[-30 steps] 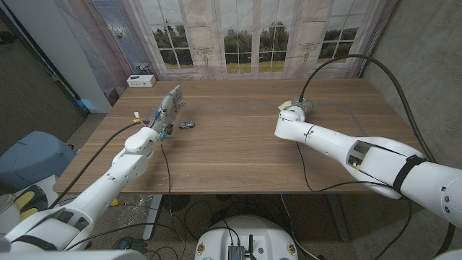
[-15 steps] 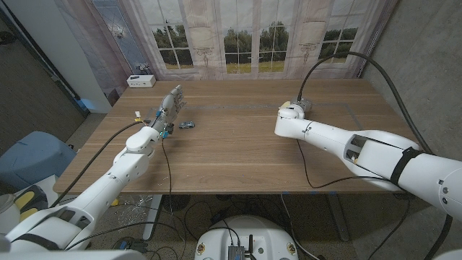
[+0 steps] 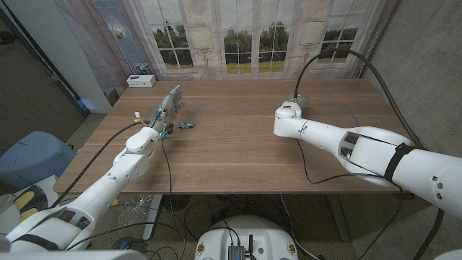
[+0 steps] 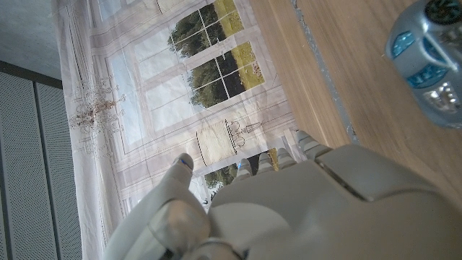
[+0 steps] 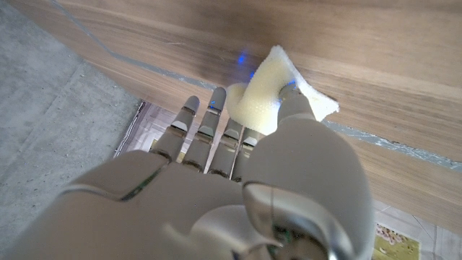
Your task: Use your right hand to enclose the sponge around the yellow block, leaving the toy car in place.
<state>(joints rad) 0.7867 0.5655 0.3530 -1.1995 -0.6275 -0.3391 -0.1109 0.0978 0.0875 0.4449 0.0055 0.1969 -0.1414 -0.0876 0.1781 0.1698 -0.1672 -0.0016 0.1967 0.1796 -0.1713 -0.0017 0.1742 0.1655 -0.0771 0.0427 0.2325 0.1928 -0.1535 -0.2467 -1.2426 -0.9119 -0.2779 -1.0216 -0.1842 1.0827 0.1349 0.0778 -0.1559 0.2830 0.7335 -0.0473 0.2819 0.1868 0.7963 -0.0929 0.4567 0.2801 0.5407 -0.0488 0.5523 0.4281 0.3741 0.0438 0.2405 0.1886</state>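
Since the earlier pictures our right arm has swung a little toward the upper middle of the head view, so the wrist now covers the pale object that showed beside it a second ago; the left arm and the toy car have not shifted.

Our right hand sits right of centre in the head view, over the far part of the table. In the right wrist view the sponge, pale yellow and soft-looking, is pinched between our thumb and one finger, while the other fingers reach out straight beside it. So we have hold of the sponge, with the hand only partly closed. We cannot make out the yellow block: it may be inside the folded sponge or hidden behind the hand, and the pictures do not settle it.

Our left hand stands at the upper left of the head view, fingers straight and apart, holding nothing. The toy car, small and blue, lies just beside it on the wood, untouched.

We judge the task to be midway: the sponge is grasped and partly bent, but a full wrap around the block is not shown, and the car is where it should be.
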